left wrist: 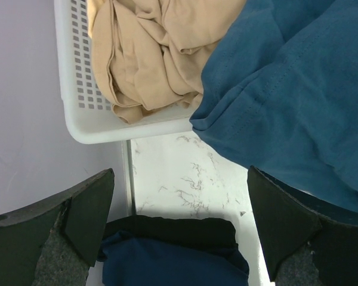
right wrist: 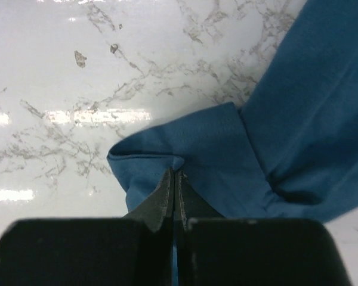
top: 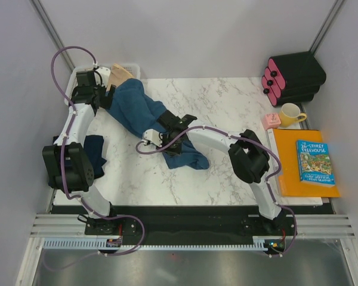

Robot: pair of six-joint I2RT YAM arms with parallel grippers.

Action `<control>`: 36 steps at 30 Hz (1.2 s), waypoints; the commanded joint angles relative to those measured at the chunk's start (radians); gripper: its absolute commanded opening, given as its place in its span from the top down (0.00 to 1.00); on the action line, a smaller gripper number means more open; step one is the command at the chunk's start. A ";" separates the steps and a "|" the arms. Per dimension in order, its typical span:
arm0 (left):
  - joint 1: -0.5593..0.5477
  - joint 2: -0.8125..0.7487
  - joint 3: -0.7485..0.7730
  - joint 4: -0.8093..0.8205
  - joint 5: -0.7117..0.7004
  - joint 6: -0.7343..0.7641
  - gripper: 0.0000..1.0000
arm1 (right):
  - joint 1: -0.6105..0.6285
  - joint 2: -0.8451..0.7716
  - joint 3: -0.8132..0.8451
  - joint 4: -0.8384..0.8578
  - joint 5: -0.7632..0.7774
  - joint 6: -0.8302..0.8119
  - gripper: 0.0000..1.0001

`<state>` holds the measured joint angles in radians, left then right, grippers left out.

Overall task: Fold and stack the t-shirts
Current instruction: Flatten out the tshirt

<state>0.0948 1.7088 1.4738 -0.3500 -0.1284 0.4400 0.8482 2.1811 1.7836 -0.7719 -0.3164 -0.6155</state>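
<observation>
The teal-blue t-shirt (top: pixel 137 110) lies stretched from the basket corner down to the table's middle. My right gripper (top: pixel 160 142) is shut on a folded edge of it (right wrist: pixel 203 143), low over the marble. My left gripper (top: pixel 102 98) hangs open and empty near the basket, beside the teal shirt's upper end (left wrist: pixel 286 89). Its fingers (left wrist: pixel 77 220) stand wide apart. The dark navy t-shirt (top: pixel 95 152) lies folded at the table's left edge, below the left gripper (left wrist: pixel 173 256). The beige-tan t-shirt (top: pixel 120 72) lies crumpled in the basket (left wrist: pixel 149 53).
A white slotted basket (left wrist: pixel 95 119) stands at the back left corner. At the right are a yellow mug (top: pixel 291 113), a pink block (top: pixel 270 121), a book (top: pixel 315 162) on an orange folder (top: pixel 289 179), and a black-and-pink holder (top: pixel 292 76).
</observation>
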 commanded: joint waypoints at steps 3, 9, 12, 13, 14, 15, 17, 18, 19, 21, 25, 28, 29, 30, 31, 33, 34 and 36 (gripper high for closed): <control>0.005 0.018 -0.018 0.009 0.090 0.045 0.01 | 0.005 -0.240 0.045 -0.063 0.249 -0.188 1.00; 0.005 0.046 -0.017 -0.003 0.168 0.065 0.02 | 0.005 -0.352 0.079 -0.023 0.509 -0.286 1.00; 0.003 0.051 -0.013 -0.003 0.232 0.098 0.03 | -0.004 -0.424 0.025 0.124 0.656 -0.346 1.00; 0.005 0.051 -0.010 -0.004 0.252 0.111 0.03 | -0.006 -0.447 -0.008 0.190 0.771 -0.372 1.00; 0.005 0.049 -0.009 -0.004 0.294 0.123 0.03 | -0.015 -0.492 -0.083 0.342 0.827 -0.447 1.00; 0.003 0.049 -0.009 -0.003 0.311 0.140 0.03 | -0.021 -0.509 -0.120 0.430 0.894 -0.489 1.00; 0.005 0.048 -0.001 -0.004 0.370 0.157 0.03 | -0.056 -0.535 -0.180 0.677 1.032 -0.564 1.00; 0.003 0.046 0.005 -0.006 0.392 0.169 0.03 | -0.073 -0.541 -0.188 0.757 1.059 -0.617 1.00; 0.005 0.045 0.009 -0.004 0.412 0.174 0.03 | -0.096 -0.544 -0.187 0.822 1.088 -0.639 1.00; 0.005 0.043 0.031 -0.004 0.472 0.183 0.03 | -0.150 -0.552 -0.181 0.992 1.100 -0.714 1.00; 0.002 0.054 0.082 -0.006 0.567 0.172 0.04 | -0.227 -0.554 -0.135 1.256 1.065 -0.837 1.00; 0.000 0.066 0.123 -0.009 0.637 0.174 0.05 | -0.280 -0.538 -0.034 1.358 1.022 -0.839 1.00; -0.001 0.069 0.134 -0.015 0.679 0.180 0.06 | -0.309 -0.534 -0.011 1.365 0.992 -0.827 1.00; -0.003 0.072 0.158 -0.020 0.697 0.183 0.06 | -0.325 -0.535 0.014 1.361 0.976 -0.814 1.00; -0.006 0.080 0.169 -0.023 0.716 0.189 0.06 | -0.337 -0.534 0.054 1.353 0.958 -0.790 1.00; -0.012 0.084 0.207 -0.040 0.771 0.203 0.09 | -0.374 -0.535 0.085 1.344 0.918 -0.767 1.00; -0.021 0.094 0.221 -0.050 0.794 0.210 0.10 | -0.383 -0.534 0.118 1.326 0.906 -0.738 1.00; -0.030 0.101 0.258 -0.076 0.848 0.230 0.14 | -0.408 -0.534 0.169 1.298 0.875 -0.695 1.00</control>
<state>0.0872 1.7874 1.6421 -0.3859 0.5598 0.6037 0.4778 1.6707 1.8412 0.4686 0.6289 -1.3792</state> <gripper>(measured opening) 0.891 0.009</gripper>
